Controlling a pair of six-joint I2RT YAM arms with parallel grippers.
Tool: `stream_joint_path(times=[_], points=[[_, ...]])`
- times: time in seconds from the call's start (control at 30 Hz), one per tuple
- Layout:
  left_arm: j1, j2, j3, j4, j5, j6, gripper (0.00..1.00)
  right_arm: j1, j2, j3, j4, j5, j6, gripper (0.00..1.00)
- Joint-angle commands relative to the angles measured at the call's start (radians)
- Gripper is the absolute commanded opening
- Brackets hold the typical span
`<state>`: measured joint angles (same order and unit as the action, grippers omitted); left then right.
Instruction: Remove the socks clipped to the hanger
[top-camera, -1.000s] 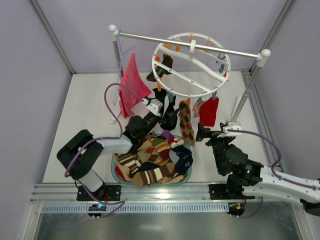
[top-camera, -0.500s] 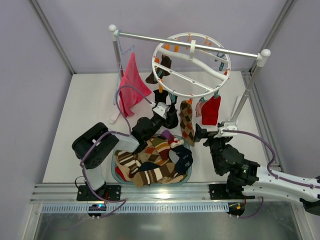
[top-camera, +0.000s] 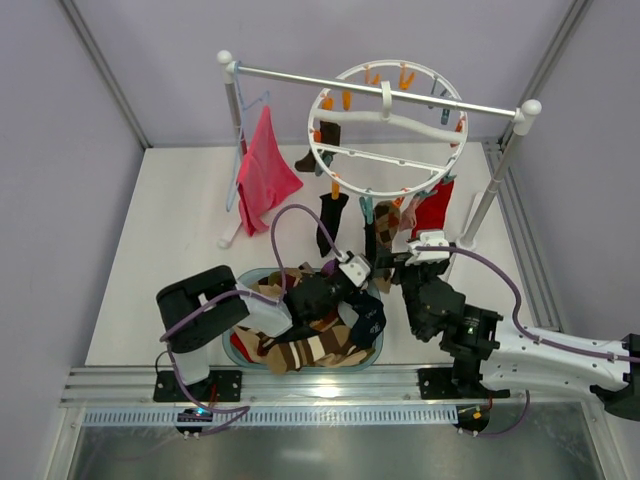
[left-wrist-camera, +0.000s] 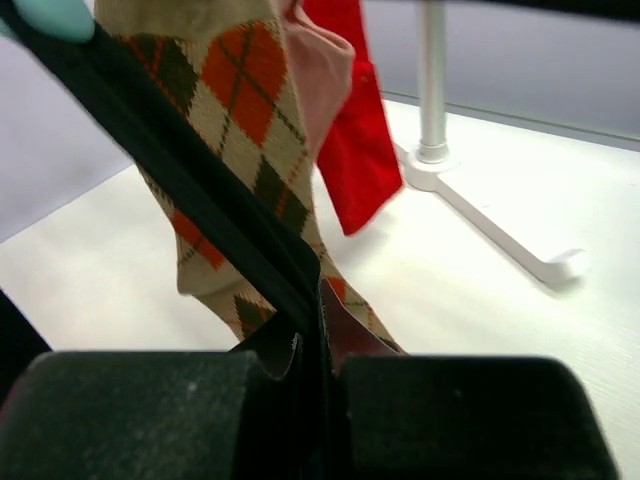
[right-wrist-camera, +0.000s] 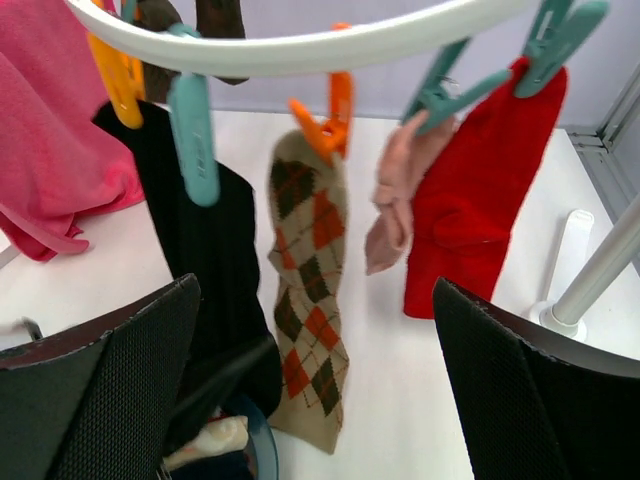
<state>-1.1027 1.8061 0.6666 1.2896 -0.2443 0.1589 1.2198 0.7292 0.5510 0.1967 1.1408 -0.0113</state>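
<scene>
Robot test cell in a lab
Plain lilac panels (top-camera: 60, 200) and metal corner struts (top-camera: 100, 65) enclosed a white bench (top-camera: 170, 230); a cabled left arm (top-camera: 205, 305) and right arm (top-camera: 545, 355) stood bolted to an aluminium rail (top-camera: 330, 385).

The hanger (top-camera: 386, 100) is hung from the rail (top-camera: 290, 75) at the upper centre of the top view, with a cloth (top-camera: 265, 170) hung to its left. Along its lower rim socks (top-camera: 330, 218) are clipped; more are piled in the basin (top-camera: 232, 350) below, at lower centre.
</scene>
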Motion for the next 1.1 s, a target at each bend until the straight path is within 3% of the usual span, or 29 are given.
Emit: stream_joint_path(times=[0.0,0.77,1.07], points=[[-0.055,-0.048,-0.019,0.254,-0.059,0.085,0.0,-0.003,0.055,0.105,0.029,0.004,-0.044,0.98],[-0.201,-0.103,-0.05,0.257,-0.064,0.172,0.0,-0.045,0.147,0.299,-0.216,-0.03,0.088,0.98],[-0.23,-0.119,-0.068,0.255,-0.075,0.225,0.0,-0.111,0.254,0.391,-0.347,-0.127,0.162,0.98]])
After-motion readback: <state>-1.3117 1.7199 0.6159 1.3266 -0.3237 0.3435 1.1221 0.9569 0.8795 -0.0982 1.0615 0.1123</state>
